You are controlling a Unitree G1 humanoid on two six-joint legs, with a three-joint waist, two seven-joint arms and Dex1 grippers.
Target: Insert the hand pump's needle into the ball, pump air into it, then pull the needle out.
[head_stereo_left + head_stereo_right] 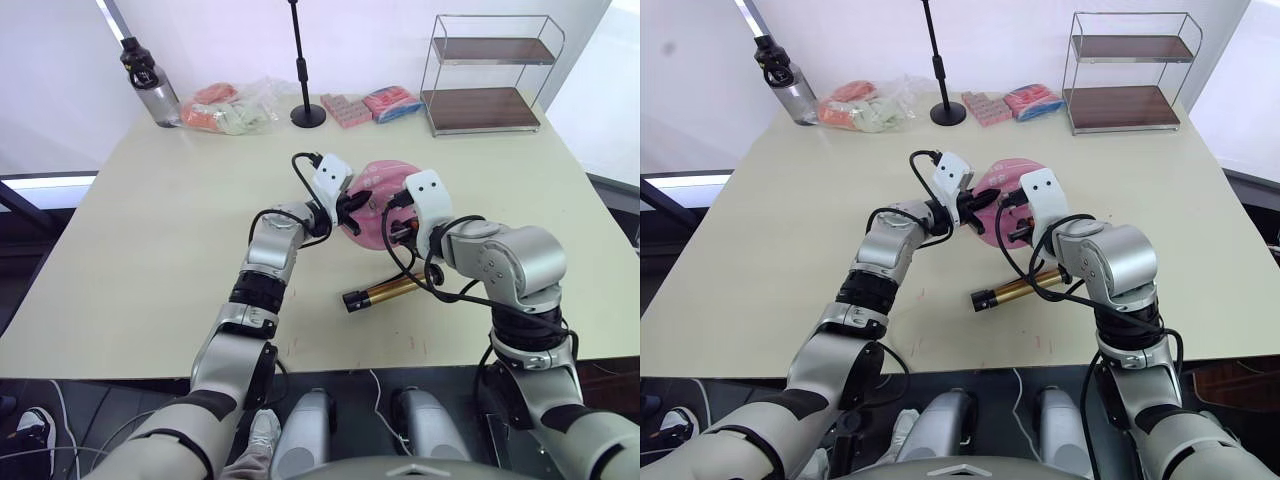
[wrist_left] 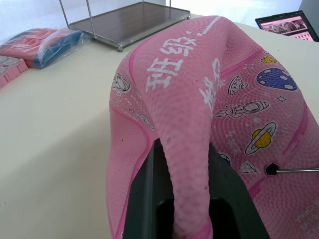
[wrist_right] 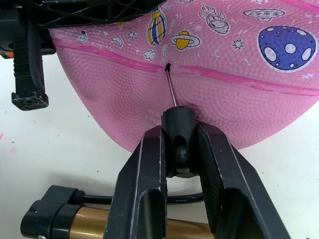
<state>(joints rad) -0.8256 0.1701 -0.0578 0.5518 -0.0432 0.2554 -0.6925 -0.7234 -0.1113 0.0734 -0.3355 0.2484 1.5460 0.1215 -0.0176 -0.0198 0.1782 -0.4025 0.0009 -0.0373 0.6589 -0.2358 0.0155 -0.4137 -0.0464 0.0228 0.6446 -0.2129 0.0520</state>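
The pink ball point(image 1: 375, 205), squashed flat, is held up over the table's middle. My left gripper point(image 1: 352, 205) is shut on a fold of its skin point(image 2: 187, 149). My right gripper point(image 3: 179, 149) is shut on the black fitting point(image 3: 178, 127) of the needle point(image 3: 170, 84). The needle's tip sits at the ball's small black valve hole point(image 3: 167, 66), the pin still mostly bare. In the left wrist view the needle point(image 2: 296, 171) meets the valve point(image 2: 270, 169). The gold hand pump point(image 1: 382, 293) lies on the table in front of the ball, its hose looping up to the right gripper.
At the table's far side stand a water bottle point(image 1: 150, 85), a bag of pink packets point(image 1: 230, 108), a black stand pole point(image 1: 305, 70), more packets point(image 1: 372, 105) and a two-tier wire shelf point(image 1: 488, 75). Open tabletop point(image 1: 150, 250) lies to the left and front.
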